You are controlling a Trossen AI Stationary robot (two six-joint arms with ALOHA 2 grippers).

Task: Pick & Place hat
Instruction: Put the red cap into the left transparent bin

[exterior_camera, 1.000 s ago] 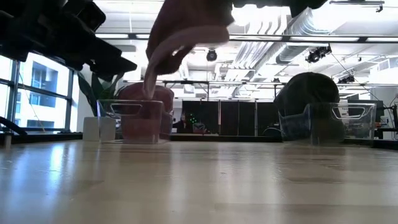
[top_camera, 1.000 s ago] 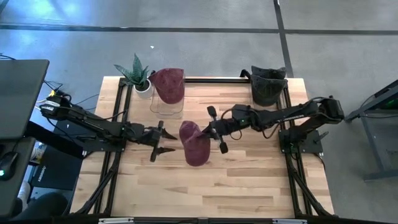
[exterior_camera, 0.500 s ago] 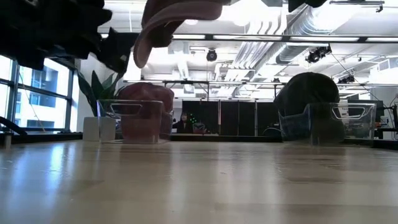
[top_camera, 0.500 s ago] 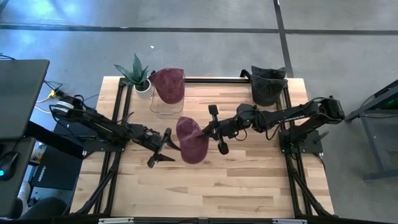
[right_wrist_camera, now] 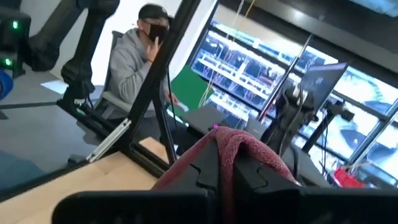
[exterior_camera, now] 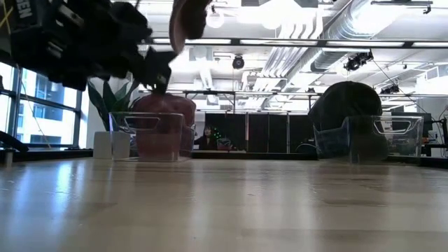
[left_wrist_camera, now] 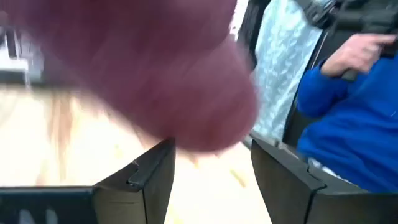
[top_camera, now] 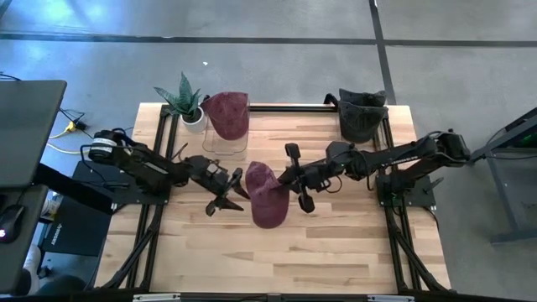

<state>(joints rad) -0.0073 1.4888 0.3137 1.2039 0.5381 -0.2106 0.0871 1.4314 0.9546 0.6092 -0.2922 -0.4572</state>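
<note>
A maroon hat [top_camera: 267, 195] hangs over the middle of the table, lifted clear of the wood; in the low view only its lower part [exterior_camera: 185, 21] shows at the top. My right gripper [top_camera: 284, 179] is shut on it from the table's right. My left gripper [top_camera: 231, 193] stands open just left of the hat, and I see no contact. In the left wrist view the hat [left_wrist_camera: 143, 68] fills the space ahead of the open gripper [left_wrist_camera: 211, 168]. A second maroon hat [top_camera: 228, 116] sits in a clear container at the far edge. My right gripper [right_wrist_camera: 230, 168] pinches a bunched fold of the maroon hat's edge [right_wrist_camera: 227, 142] between its two fingers. The fingers come nearly level from the table's right. The hat's crown hangs away from the fingers toward the table's left, clear of the table.
A dark hat in a clear container [top_camera: 362, 116] stands at the far right corner. A potted plant [top_camera: 186, 102] stands at the far left. Black frame rails [top_camera: 289, 107] run along the far edge. People show in the room beyond the table [right_wrist_camera: 134, 56], [left_wrist_camera: 348, 112].
My right gripper has raised the maroon hat, so its lower end has climbed almost out of the low view. My left gripper has moved toward the table's right, closing in on the hat's left side, and has stayed open.
</note>
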